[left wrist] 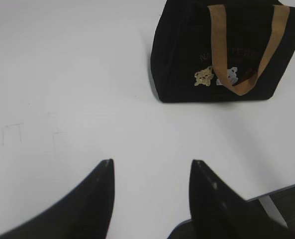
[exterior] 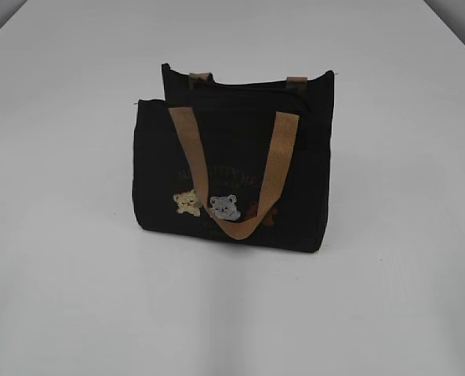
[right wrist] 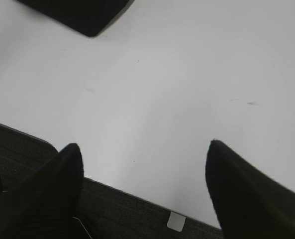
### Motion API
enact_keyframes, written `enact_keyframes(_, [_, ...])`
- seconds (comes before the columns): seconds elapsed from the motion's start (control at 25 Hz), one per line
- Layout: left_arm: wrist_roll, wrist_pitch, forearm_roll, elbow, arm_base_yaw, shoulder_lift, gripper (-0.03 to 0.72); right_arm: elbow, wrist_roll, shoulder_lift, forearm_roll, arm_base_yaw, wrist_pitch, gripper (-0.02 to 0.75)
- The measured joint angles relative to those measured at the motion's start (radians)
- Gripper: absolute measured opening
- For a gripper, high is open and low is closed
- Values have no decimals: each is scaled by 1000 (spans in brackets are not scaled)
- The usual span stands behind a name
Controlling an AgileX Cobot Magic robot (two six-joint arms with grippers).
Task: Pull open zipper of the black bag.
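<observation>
Status: not started. Your small rectangular black fabric bag (exterior: 232,176) with tan webbing handles (exterior: 275,168) stands upright near the centre of the white surface (exterior: 67,258), untouched. The thin black zipper (exterior: 240,90) along its top edge looks closed; the pull tab cannot be made out. Your left end effector (left wrist: 152,167) hangs parted and empty, the bag at its one o'clock, well apart. Your right end effector (right wrist: 142,149) stands wide and empty, the bag's corner at eleven o'clock. Approach, grasp and pull all remain.
</observation>
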Motion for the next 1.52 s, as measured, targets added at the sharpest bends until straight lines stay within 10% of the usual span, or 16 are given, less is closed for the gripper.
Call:
enact_keyframes(0.48, [0, -1, -1, 0, 16, -12, 372, 0, 1, -3, 0, -6, -2, 592])
enact_keyframes(0.92, [0, -1, 0, 1, 310, -18, 321, 0, 1, -152, 0, -138, -2, 592])
enact_keyframes(1.52, [0, -1, 0, 1, 320, -18, 249, 0, 2, -185, 0, -139, -2, 592])
